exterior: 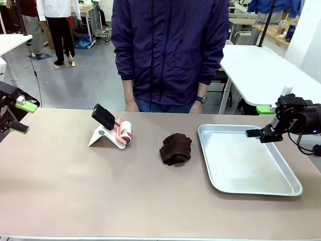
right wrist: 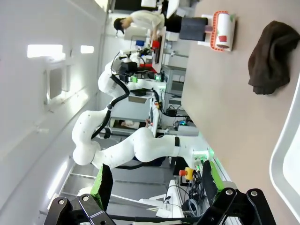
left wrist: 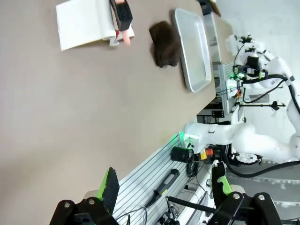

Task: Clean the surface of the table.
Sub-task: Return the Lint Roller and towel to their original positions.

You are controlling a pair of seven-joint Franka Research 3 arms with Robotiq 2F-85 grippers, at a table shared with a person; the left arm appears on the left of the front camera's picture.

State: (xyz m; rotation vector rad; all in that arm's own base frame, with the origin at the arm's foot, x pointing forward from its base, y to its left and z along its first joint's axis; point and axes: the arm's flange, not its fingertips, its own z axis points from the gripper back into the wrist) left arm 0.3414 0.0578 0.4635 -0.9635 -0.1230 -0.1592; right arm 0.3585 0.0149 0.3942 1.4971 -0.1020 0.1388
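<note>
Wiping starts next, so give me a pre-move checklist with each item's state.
1. Left claw open, holding nothing: ok.
2. Right claw open, holding nothing: ok.
3. Cloth free on the table, nothing on it: ok.
4. Lint roller resting on its white stand: ok.
5. Tray beside the cloth, not touching it: ok.
6. Person's hands off the table: ok, they are hanging behind the far edge.

lint roller (exterior: 124,131) on white stand (exterior: 103,138) | brown cloth (exterior: 175,148) | silver tray (exterior: 246,160)
</note>
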